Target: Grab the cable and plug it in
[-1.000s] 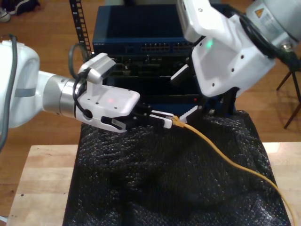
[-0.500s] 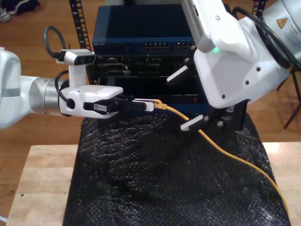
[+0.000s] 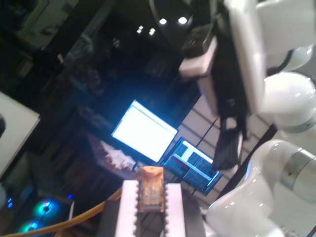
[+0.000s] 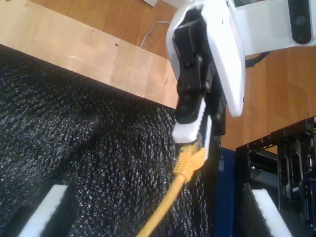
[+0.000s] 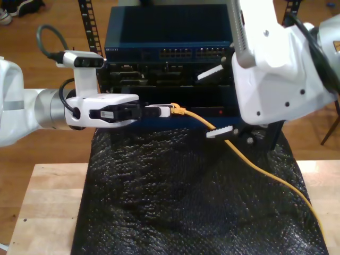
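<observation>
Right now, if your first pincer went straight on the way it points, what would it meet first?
Probably my second pincer: my first pincer, shut on the cable, points at it across the exterior view. Depth is unclear, so it might pass beside.

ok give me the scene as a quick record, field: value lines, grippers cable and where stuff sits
first gripper: my first gripper, at the exterior view's left, shut on the cable's plug end
second gripper: my second gripper, at the exterior view's right, open, holding nothing
cable: the cable, yellow-orange, trails from the plug across the black mat toward the exterior view's lower right
plug: plug pinched between the white fingers
mat: black mat on the wooden table
rack: blue network switch behind the mat, plug not yet inserted
</observation>
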Available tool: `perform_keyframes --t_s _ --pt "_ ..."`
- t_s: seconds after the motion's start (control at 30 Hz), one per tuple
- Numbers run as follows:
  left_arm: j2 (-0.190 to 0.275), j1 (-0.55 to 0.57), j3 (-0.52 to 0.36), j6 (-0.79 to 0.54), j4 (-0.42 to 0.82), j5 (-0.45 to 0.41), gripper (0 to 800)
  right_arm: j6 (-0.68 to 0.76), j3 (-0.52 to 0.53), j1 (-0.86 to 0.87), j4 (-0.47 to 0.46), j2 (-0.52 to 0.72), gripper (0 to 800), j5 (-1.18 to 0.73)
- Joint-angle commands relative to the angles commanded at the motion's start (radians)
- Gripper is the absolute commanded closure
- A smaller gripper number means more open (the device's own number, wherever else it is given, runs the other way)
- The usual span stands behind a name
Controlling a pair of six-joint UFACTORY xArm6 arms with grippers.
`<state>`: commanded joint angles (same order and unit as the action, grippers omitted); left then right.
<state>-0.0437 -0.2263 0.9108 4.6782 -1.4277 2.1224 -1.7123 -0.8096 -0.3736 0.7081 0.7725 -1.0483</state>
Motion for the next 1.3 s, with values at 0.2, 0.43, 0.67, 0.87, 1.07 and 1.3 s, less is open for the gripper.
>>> perform_keyframes --t_s 0.2,0.43,0.67,0.87,1.07,1.3 --pt "-0.003 0.0 -0.002 0.011 0.0 0.018 793 -0.02 0.037 -0.072 -0.003 -0.006 14 0.095" --pt "-0.005 0.0 -0.002 0.032 -0.015 0.058 792 -0.038 0.061 -0.075 -0.002 -0.005 14 0.16" --pt "-0.015 0.0 0.0 0.032 -0.029 0.097 792 -0.044 0.075 -0.163 -0.002 -0.002 23 0.239" --pt "-0.017 0.0 0.0 0.043 -0.031 0.112 792 -0.078 0.089 -0.219 -0.002 0.0 47 0.308" --pt "-0.025 0.0 0.003 0.074 -0.044 0.138 792 -0.081 0.091 -0.218 -0.003 0.005 47 0.324" --pt "-0.052 0.0 0.006 0.109 -0.057 0.164 792 -0.084 0.107 -0.218 -0.005 0.026 99 0.365"
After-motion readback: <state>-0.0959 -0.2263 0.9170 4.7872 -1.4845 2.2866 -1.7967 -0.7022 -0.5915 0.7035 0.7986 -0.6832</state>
